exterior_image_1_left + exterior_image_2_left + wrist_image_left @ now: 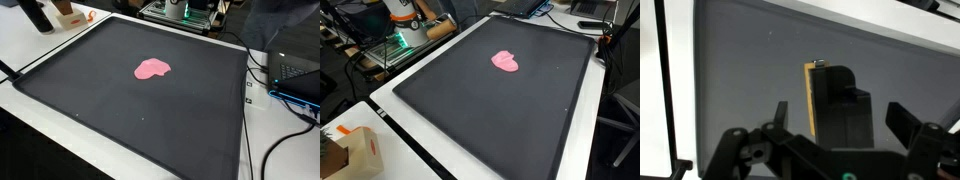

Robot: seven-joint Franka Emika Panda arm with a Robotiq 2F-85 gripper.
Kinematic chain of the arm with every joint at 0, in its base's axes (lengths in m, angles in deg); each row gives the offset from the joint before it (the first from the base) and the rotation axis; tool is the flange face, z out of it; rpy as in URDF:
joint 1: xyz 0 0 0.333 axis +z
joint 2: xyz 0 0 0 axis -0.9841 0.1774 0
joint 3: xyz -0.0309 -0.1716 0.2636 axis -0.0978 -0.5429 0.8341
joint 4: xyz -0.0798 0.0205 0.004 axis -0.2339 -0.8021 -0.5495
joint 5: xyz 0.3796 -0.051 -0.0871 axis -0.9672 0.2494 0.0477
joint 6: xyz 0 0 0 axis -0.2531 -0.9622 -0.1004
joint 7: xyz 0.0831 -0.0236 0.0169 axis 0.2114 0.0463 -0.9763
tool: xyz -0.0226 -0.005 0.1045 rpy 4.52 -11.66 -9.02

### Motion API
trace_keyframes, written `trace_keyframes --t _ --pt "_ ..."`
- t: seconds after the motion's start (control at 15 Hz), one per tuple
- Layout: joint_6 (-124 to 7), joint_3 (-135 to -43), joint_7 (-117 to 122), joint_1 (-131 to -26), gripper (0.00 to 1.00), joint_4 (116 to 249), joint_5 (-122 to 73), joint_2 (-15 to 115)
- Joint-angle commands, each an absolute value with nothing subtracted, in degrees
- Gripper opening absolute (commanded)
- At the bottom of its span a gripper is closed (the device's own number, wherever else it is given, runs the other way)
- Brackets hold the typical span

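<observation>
1 claw (840, 118), 1 pink blob (152, 68)

The blob (152, 69) is plain pink, the mat (110, 115) under it plain black, the table (60, 135) white.

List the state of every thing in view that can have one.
End effector: open, holding nothing.
Black part with a thin tan edge: seen between the open fingers, not gripped; upright or lying, cannot tell.
Dark mat: spread flat.
Pink lump: lying flattened on the mat, nothing touching it.
Cardboard box: standing off the mat, near a corner.
</observation>
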State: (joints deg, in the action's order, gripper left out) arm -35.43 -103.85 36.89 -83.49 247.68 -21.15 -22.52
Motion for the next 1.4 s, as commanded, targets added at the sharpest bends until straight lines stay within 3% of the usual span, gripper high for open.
trace_keyframes --t 0.0,0.53,0.6,0.67,1.07,1.13,1.33 --pt "-35.3 -103.9 36.7 -83.3 1.0 247.6 -21.0 -22.5" --pt "-35.3 -104.2 37.0 -83.3 1.0 247.6 -21.1 -22.5" --pt "-35.3 -104.3 37.2 -83.2 0.92 247.5 -21.2 -22.5" --pt "-35.4 -104.4 37.3 -83.1 0.75 247.5 -21.2 -22.4" --pt "-35.4 -104.6 37.8 -82.8 0.28 247.4 -21.4 -22.4" --pt "-35.4 -104.6 37.9 -82.7 0.23 247.4 -21.4 -22.4" --pt "-35.5 -104.6 38.2 -82.5 0.23 247.4 -21.4 -22.4"
